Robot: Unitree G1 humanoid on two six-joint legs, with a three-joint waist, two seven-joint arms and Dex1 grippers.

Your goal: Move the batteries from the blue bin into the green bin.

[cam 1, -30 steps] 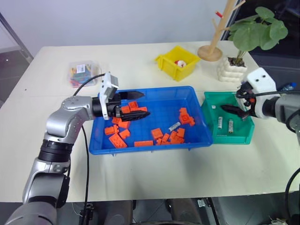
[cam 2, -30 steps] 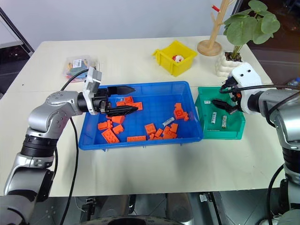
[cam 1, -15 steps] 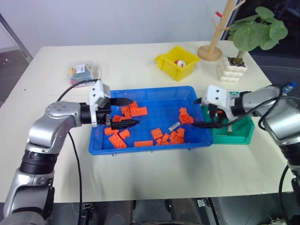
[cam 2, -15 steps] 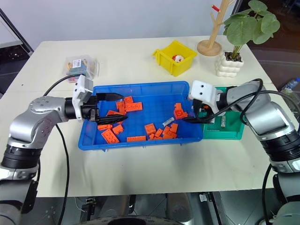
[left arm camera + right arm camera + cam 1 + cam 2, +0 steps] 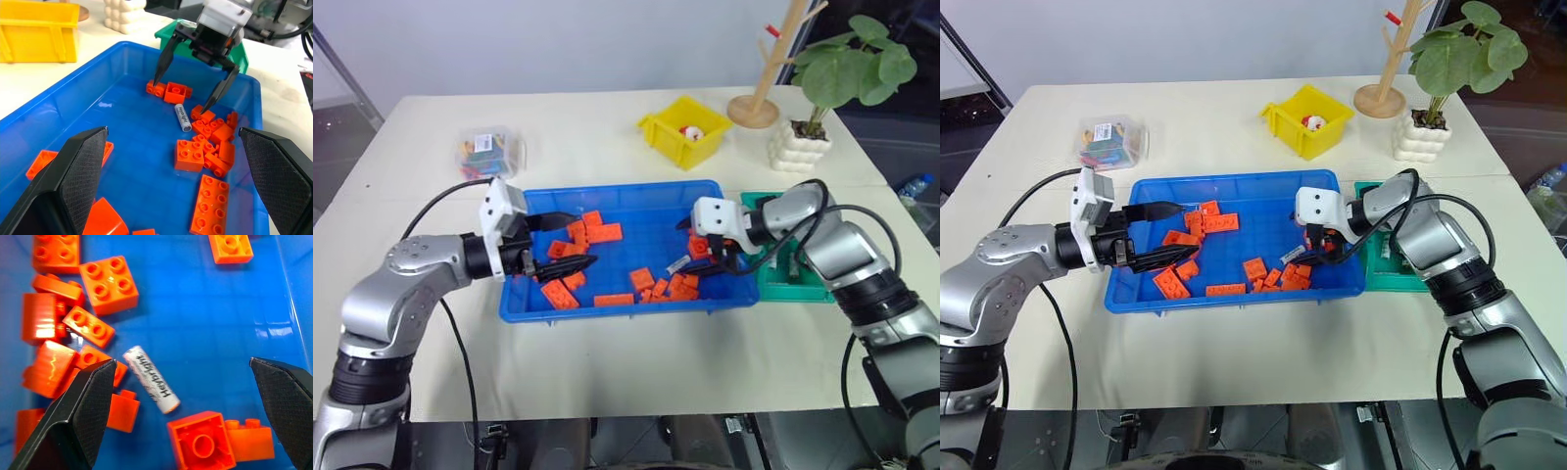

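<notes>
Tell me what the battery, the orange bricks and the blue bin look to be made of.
Battery: likely metal in a matte silver printed wrap; pale grey cylinder with black lettering.
Orange bricks: glossy moulded plastic, with studs and highlights.
Blue bin: smooth shiny plastic, judging by reflections on its floor.

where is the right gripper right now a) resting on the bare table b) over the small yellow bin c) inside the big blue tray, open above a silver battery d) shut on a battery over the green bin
c: the right gripper hangs inside the large blue plastic tray with its black fingers spread wide, one to each side of the small silver cylindrical battery lying among orange plastic bricks.
</notes>
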